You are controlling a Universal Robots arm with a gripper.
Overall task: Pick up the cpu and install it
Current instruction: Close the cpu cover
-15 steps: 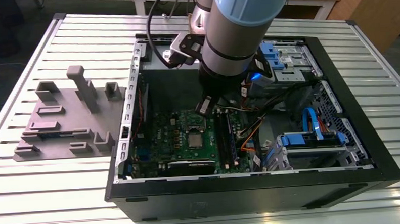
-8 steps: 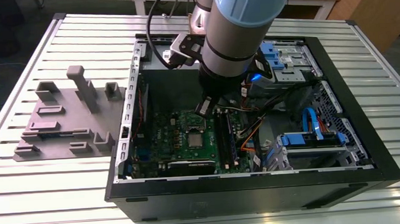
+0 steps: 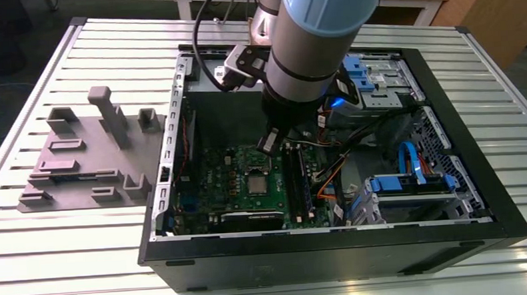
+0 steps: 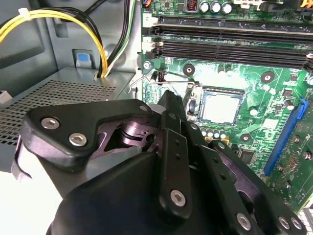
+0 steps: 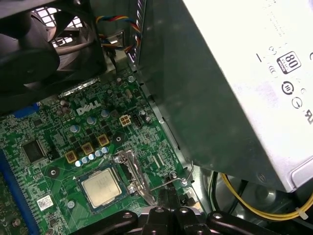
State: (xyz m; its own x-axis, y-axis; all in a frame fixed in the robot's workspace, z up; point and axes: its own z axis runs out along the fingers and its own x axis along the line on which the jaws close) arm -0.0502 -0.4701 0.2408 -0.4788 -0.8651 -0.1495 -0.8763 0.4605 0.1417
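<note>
The cpu [image 3: 259, 183] [image 4: 221, 106] [image 5: 101, 188], a small square chip with a pale silvery top, lies flat in the socket on the green motherboard [image 3: 225, 189]. My gripper [image 3: 271, 147] [image 4: 171, 98] [image 5: 169, 193] hangs inside the open computer case, just beside the socket on its power-supply side. Its fingertips are shut together with nothing between them. They sit at the thin wire socket lever [image 5: 171, 183] [image 4: 146, 77]. The socket's metal load frame [image 5: 133, 171] stands up at the socket's edge, leaving the cpu uncovered.
The power supply [image 5: 234, 73] [image 4: 58, 93] rises close by the gripper, with yellow cables [image 4: 73, 19] next to it. A black fan [image 5: 29, 44] and memory slots [image 4: 230, 44] border the socket. A grey fixture [image 3: 86, 155] lies on the table at the exterior view's left. Blue drive cages [image 3: 408, 181] fill the case's right.
</note>
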